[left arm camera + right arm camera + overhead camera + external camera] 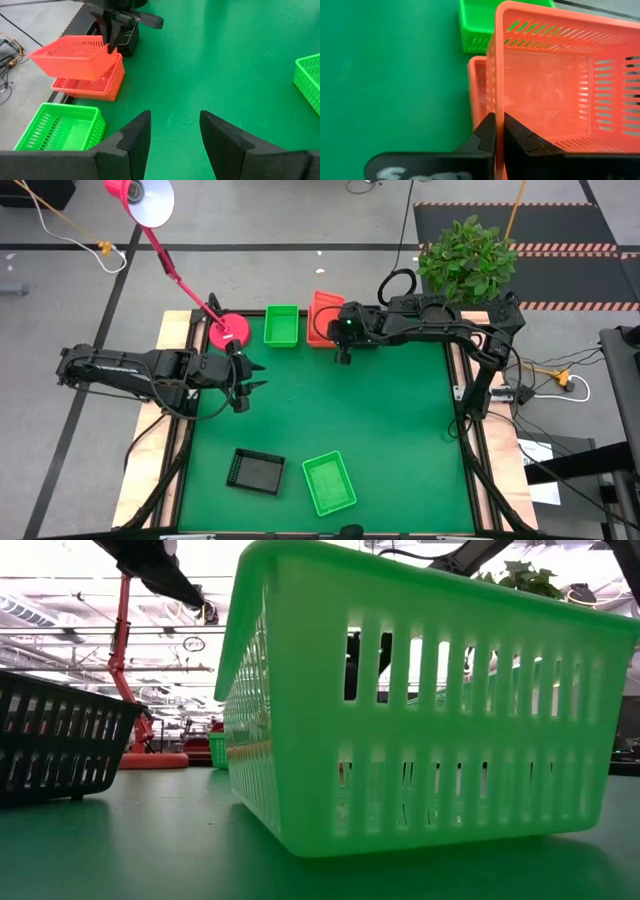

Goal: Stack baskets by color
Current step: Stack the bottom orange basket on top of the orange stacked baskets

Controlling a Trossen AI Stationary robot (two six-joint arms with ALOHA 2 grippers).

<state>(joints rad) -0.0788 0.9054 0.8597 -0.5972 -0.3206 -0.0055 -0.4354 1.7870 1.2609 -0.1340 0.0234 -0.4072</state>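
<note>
My right gripper (499,119) is shut on an orange-red basket (75,57), held just over another orange-red basket (92,82) that rests flat on the mat at the far edge. A green basket (282,326) sits beside them, toward the left. Near the front edge lie a black basket (255,471) and a second green basket (328,482), both flat on their bottoms. Over the left part of the mat, my left gripper (175,120) hovers open, with nothing between its fingers. My right gripper pinches one side wall of the orange-red basket at its rim (496,107), one finger inside the basket and one outside. The fingers slant down from the table's right side. The basket hangs slightly tilted, mouth up, over the lower orange-red basket.
A round pink lamp base (230,332) stands at the far left of the mat, its arm reaching up and left. Something black and meshed (129,41) sits behind the right gripper. A potted plant (467,260) stands beyond the far right corner. The mat's middle (340,410) is bare.
</note>
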